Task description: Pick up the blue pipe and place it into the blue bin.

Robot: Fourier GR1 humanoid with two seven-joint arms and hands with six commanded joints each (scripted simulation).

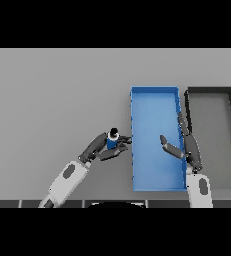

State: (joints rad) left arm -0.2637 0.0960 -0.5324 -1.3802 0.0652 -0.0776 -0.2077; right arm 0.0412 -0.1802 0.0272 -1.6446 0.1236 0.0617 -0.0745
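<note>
Two bins stand side by side on the grey counter (47,100): the blue bin (155,92) and, just to its right, a dark grey bin (210,90). The blue pipe (111,142) is just beside the left wall of the blue bin, outside it, and the left hand (103,148) holds it. The fingers (118,149) of this hand are curled round the pipe, and its dark top end shows above them. Between the pipe and the inside of the blue bin stands only the left wall of the bin. The right hand (185,149) hangs over the right part of the blue bin, near its right wall, with its fingers straight and spread and holding nothing.
</note>
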